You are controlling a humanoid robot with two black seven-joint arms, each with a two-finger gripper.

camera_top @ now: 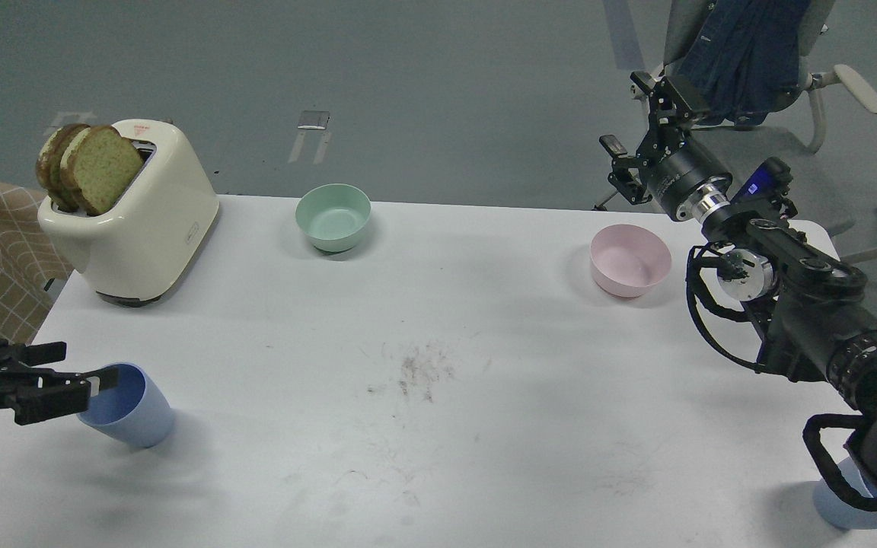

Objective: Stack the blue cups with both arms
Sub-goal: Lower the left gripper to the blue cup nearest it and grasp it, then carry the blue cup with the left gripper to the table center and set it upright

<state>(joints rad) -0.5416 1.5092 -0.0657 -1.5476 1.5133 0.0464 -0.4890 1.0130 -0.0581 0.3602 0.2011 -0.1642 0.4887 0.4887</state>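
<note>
At the lower left of the frame, the left pincer point(96, 380) is seen grasping a blue cup point(130, 407) at its rim, one finger inside the mouth and the other part outside. This cup is upright, its mouth seen toward the upper left and its narrow base toward the lower right, so its long axis only looks leaning from the camera's angle; whether the base touches the white bench point(438, 426) or is lifted just above it cannot be told. At the lower right corner, a second blue cup point(838, 510) is only partly seen, because the thick near part of the right arm point(827, 335) covers most of it. The two cups lie well apart, at opposite sides of the bench, and each is nearer to the arm of its own side. The right pincer point(640, 125) is found far from it, in the upper right of the frame beyond the bench edge, with its fingers spread and nothing held. It is judged that the second cup lies toward the bottom of the frame from this pincer, so the right arm must be drawn back and lowered. Farther away stand a pink bowl point(630, 260), a mint-green bowl point(333, 217) and a toaster point(138, 221) with bread.
</note>
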